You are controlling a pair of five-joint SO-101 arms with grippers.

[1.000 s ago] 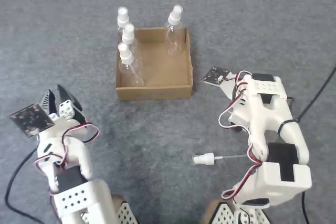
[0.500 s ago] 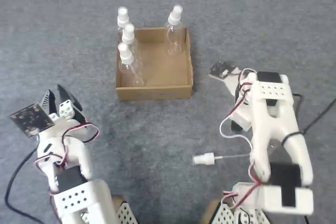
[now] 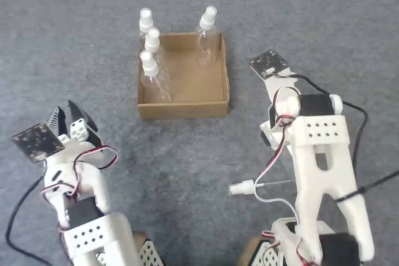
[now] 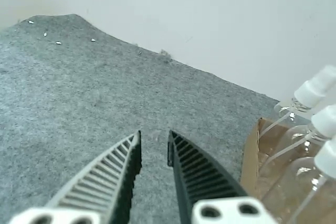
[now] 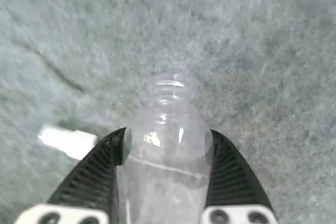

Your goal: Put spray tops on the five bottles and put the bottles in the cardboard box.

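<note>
Right, my right end effector (image 5: 168,135) is clamped on a clear bottle (image 5: 168,156), one ribbed finger on each side just below its shoulder. The bottle's threaded neck is bare, with no spray top on it. In the high view the right arm (image 3: 318,147) stands over the grey table (image 3: 187,154) at about 4 o'clock. The loose spray top (image 3: 242,188) lies on its side at about 5 o'clock, its thin dip tube running toward 3 o'clock under the arm. It sits just beside the arm's base and touches no bottle.

My left end effector (image 4: 154,148) rests at about 8 o'clock. Its fingers are parted by a narrow gap and have nothing between them.

The cardboard box (image 3: 182,109) is toward 12 o'clock. Four capped bottles stand upright at it: three (image 3: 149,70) along its 9 o'clock side and one (image 3: 207,32) in its 1 o'clock corner. Whether the farthest of the three is inside the box or behind it, I cannot tell.
</note>
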